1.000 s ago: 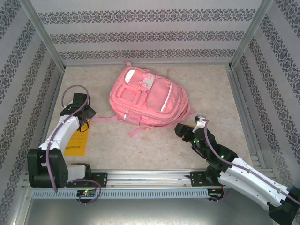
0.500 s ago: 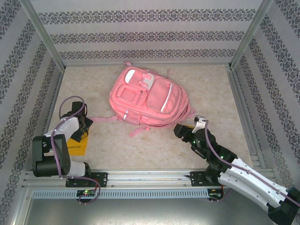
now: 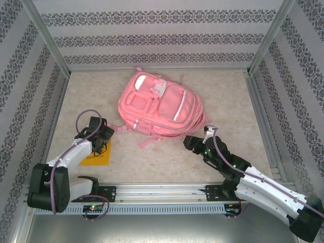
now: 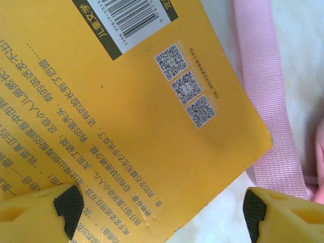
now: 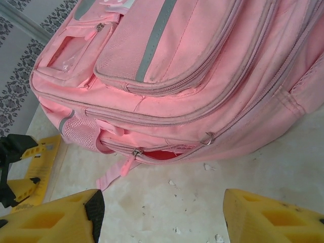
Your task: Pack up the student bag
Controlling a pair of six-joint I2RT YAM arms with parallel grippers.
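Swung inward since a second ago, the left gripper hangs with fingers spread wide over the flat yellow printed book near the table's left edge. The right gripper, open and empty, faces the large pink fabric student bag lying toward the far edge.

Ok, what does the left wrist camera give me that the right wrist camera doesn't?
Left wrist: the yellow book seen close, with its barcode, three QR codes and printed text. A pink strap lies beside its edge, and the open left pincer straddles that edge.

Right wrist: the body of the pink bag with its grey stripe and pocket zips. One lower zip gapes slightly, with red inside. The open right pincer hangs over the table.

Shared: the yellow book, small at the left edge of the right wrist view, and pink bag fabric.
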